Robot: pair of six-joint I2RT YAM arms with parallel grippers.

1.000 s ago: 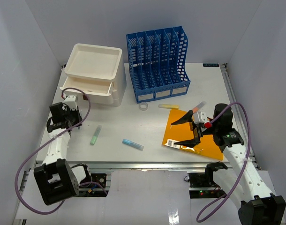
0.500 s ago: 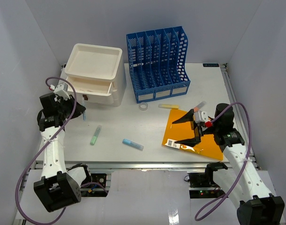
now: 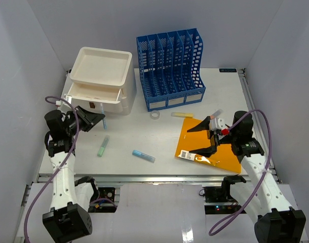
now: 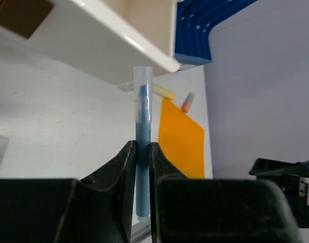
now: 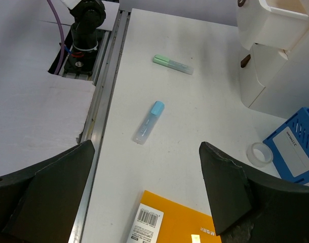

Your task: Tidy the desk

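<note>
Left wrist view: noted left pincer [image 4: 139,167] closed on blue pen [image 4: 142,126] beside drawer unit [image 4: 93,35]; right pincer [image 3: 187,142] wide over orange folder [image 3: 220,159].

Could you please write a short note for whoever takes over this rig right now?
Left gripper: shut on a blue pen, held above the desk beside the drawer unit, whose drawer is open.
Right gripper: open, empty, over the orange folder.
Loose on the desk: green highlighter, blue highlighter, tape roll, yellow highlighter, orange marker, the folder.
Done: pen picked up.
Left: stow the pen, probably in the drawer, then the rest. The folder likely suits the file rack.
</note>
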